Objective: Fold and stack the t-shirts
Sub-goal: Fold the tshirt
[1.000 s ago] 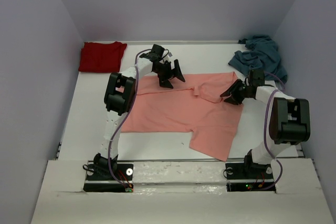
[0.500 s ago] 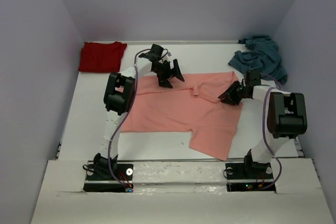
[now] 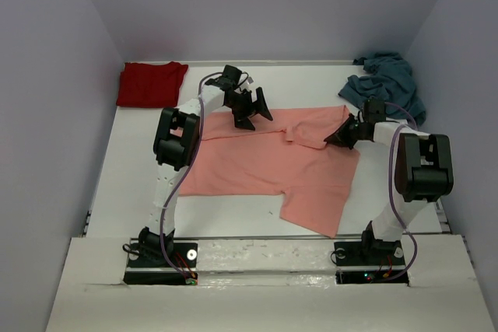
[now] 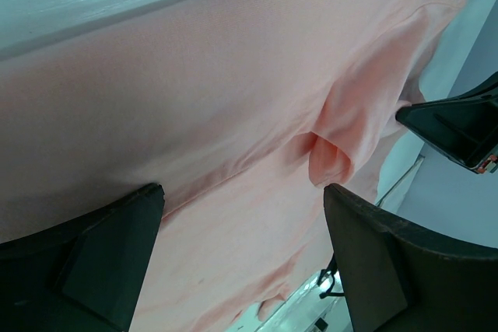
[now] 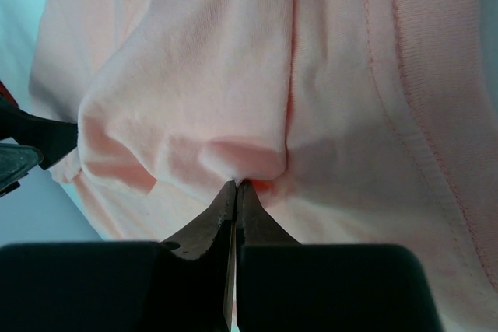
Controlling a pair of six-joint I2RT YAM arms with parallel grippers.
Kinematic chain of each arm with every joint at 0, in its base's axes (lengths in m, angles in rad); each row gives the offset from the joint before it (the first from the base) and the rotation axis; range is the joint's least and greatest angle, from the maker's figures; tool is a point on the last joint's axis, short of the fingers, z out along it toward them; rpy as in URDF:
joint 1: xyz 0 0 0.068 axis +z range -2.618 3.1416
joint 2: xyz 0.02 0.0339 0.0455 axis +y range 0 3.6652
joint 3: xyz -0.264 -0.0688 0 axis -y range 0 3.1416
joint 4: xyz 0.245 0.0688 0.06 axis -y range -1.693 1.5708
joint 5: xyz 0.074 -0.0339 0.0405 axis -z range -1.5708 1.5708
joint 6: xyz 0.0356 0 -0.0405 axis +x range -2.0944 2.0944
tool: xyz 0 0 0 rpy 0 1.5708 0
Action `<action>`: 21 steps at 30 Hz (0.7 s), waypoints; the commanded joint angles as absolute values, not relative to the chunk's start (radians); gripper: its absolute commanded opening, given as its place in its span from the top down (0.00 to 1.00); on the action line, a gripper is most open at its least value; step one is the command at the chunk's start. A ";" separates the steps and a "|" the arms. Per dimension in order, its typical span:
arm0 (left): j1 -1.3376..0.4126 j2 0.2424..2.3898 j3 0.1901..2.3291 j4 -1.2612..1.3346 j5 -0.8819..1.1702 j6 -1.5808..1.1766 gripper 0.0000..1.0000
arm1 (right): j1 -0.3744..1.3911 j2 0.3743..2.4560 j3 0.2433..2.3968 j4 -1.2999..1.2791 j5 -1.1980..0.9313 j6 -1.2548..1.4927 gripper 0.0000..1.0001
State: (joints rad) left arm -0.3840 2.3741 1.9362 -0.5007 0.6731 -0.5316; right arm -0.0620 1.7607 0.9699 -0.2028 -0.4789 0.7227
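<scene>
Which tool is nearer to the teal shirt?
Right. The right tool is shut on the pink shirt, close by the teal shirt; the left tool hovers open farther left.

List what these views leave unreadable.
Right wrist: how many cloth layers the shut right pincer pinches; the salmon-pink t-shirt's own folds hide them.
Top external: teal-blue t-shirt's near edge, behind the right arm.
Top external: dark red t-shirt's fold layers, too small.

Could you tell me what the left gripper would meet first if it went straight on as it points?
Most likely the pink shirt: the open left gripper points at its cloth, with nothing seen between, though the gap is hard to judge.
</scene>
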 commanded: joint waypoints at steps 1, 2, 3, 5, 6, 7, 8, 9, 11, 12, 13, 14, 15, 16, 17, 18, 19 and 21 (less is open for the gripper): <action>-0.370 2.391 1.960 -0.534 0.647 -0.502 0.01 | -0.054 1.755 1.038 -0.239 -0.463 0.712 1.00; -0.370 2.396 1.963 -0.532 0.649 -0.503 0.01 | -0.054 1.755 1.048 -0.279 -0.459 0.709 1.00; -0.370 2.398 1.965 -0.531 0.649 -0.502 0.01 | -0.054 1.755 1.075 -0.305 -0.453 0.704 1.00; -0.368 2.404 1.970 -0.529 0.652 -0.506 0.01 | -0.054 1.766 1.106 -0.354 -0.443 0.689 1.00; -0.370 2.404 1.971 -0.528 0.653 -0.508 0.01 | -0.054 1.767 1.120 -0.389 -0.440 0.686 1.00; -0.368 2.407 1.974 -0.528 0.655 -0.506 0.01 | -0.054 1.769 1.130 -0.406 -0.434 0.681 1.00; -0.370 2.408 1.977 -0.525 0.655 -0.508 0.01 | -0.054 1.776 1.155 -0.423 -0.420 0.672 1.00; -0.370 2.410 1.977 -0.525 0.657 -0.509 0.01 | -0.054 1.781 1.169 -0.466 -0.413 0.664 1.00; -0.370 2.410 1.977 -0.520 0.657 -0.511 0.01 | -0.054 1.799 1.216 -0.515 -0.387 0.638 1.00; -0.370 2.410 1.977 -0.520 0.657 -0.509 0.01 | -0.054 1.818 1.230 -0.555 -0.379 0.628 1.00; -0.368 2.410 1.976 -0.519 0.657 -0.509 0.01 | -0.054 1.828 1.245 -0.575 -0.376 0.618 1.00; -0.368 2.410 1.971 -0.517 0.657 -0.509 0.01 | -0.054 1.839 1.273 -0.598 -0.365 0.598 1.00; -0.368 2.408 1.968 -0.514 0.657 -0.511 0.01 | -0.054 1.848 1.284 -0.633 -0.362 0.589 1.00; -0.368 2.407 1.967 -0.512 0.657 -0.512 0.01 | -0.054 1.870 1.296 -0.650 -0.357 0.581 1.00; -0.368 2.405 1.959 -0.508 0.657 -0.511 0.01 | -0.054 1.878 1.305 -0.667 -0.348 0.563 1.00; -0.368 2.405 1.957 -0.506 0.657 -0.512 0.01 | -0.054 1.884 1.322 -0.698 -0.344 0.554 1.00; -0.368 2.405 1.954 -0.505 0.657 -0.512 0.01 | -0.054 1.891 1.331 -0.713 -0.336 0.546 1.00; -0.370 2.405 1.956 -0.503 0.657 -0.511 0.01 | -0.054 1.914 1.347 -0.756 -0.322 0.512 1.00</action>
State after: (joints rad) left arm -0.3782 2.3894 1.9575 -0.5079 0.6876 -0.5331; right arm -0.0586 1.8904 1.2907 -0.6235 -0.3698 0.5888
